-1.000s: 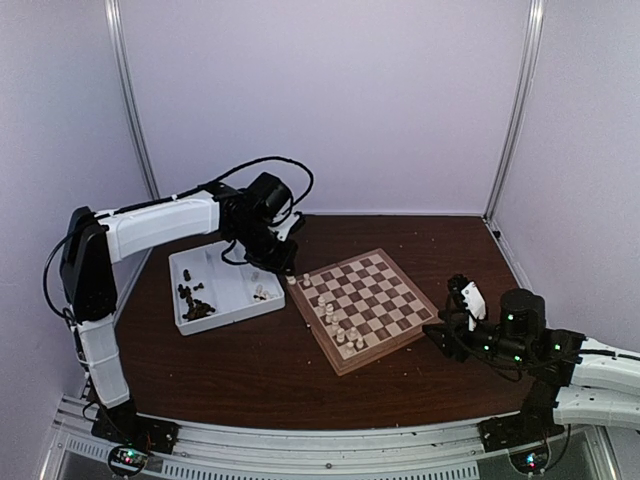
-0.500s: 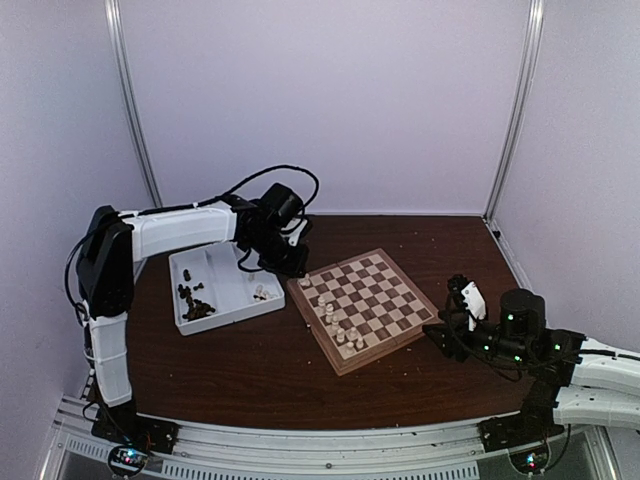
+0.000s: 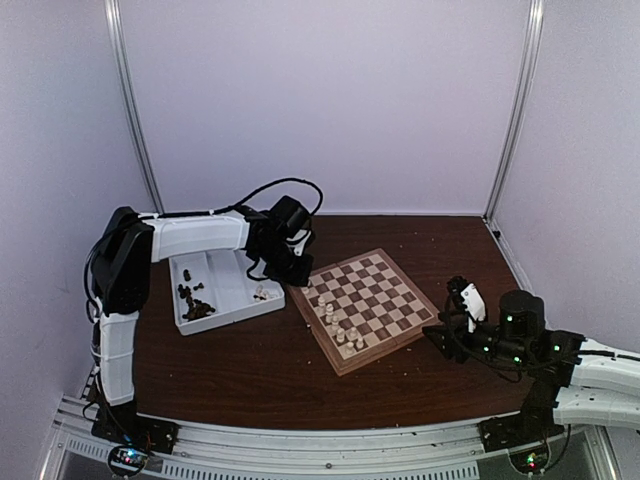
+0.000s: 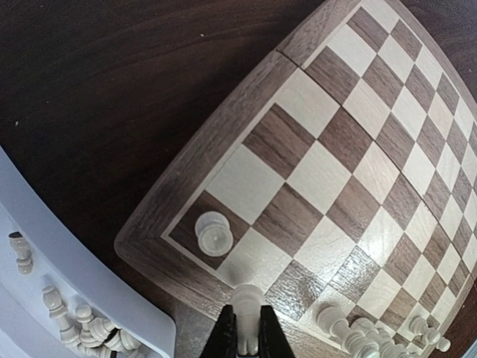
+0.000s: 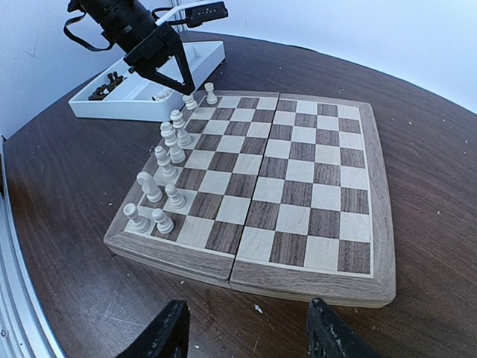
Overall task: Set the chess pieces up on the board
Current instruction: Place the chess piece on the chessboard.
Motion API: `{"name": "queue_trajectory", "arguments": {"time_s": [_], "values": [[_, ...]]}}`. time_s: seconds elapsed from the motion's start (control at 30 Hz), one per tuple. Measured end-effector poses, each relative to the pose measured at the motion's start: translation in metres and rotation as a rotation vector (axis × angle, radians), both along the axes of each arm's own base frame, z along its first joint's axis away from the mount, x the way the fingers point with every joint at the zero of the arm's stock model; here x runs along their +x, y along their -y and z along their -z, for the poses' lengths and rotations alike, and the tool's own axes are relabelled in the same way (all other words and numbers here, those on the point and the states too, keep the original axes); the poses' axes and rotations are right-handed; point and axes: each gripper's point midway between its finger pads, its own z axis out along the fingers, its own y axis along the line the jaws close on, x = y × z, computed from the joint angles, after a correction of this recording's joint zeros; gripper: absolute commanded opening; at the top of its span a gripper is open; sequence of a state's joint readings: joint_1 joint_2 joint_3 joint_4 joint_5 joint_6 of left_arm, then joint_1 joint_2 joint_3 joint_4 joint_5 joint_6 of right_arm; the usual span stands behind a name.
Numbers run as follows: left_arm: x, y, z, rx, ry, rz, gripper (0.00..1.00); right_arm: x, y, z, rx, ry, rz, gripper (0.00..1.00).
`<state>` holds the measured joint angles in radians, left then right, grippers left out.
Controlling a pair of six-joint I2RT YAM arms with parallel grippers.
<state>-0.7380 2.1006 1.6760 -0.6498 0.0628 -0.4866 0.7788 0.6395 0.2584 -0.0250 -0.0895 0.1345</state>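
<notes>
As your left gripper, clamped on a cream piece, moves from tray to chessboard corner, placement's next; right gripper idle w/ claw apart.

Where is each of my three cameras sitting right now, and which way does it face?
Top external: high behind the bases, looking down at the table; both arms show, left gripper at the board, right gripper beside it.
Left wrist: above the board's corner, looking down; its fingers clamp a cream piece.
Right wrist: low beside the board, facing the white tray; its open fingers show below.
Both wrist views share the lone corner piece.
</notes>
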Motion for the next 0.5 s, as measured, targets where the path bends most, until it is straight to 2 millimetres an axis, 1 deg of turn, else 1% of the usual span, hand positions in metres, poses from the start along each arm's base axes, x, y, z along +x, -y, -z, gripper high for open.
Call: {"name": "queue_trajectory", "arguments": {"time_s": [0.23, 0.5], "values": [[0.0048, 0.0067, -0.0001, -0.013, 0.012, 0.000, 0.04, -0.0002, 0.0001, 0.0006, -0.001, -0.001, 0.000, 0.55], [0.0078, 0.0092, 0.0091, -0.009, 0.003, -0.008, 0.07, -0.0001, 0.0001, 0.0003, 0.000, 0.000, 0.000, 0.55]]}}
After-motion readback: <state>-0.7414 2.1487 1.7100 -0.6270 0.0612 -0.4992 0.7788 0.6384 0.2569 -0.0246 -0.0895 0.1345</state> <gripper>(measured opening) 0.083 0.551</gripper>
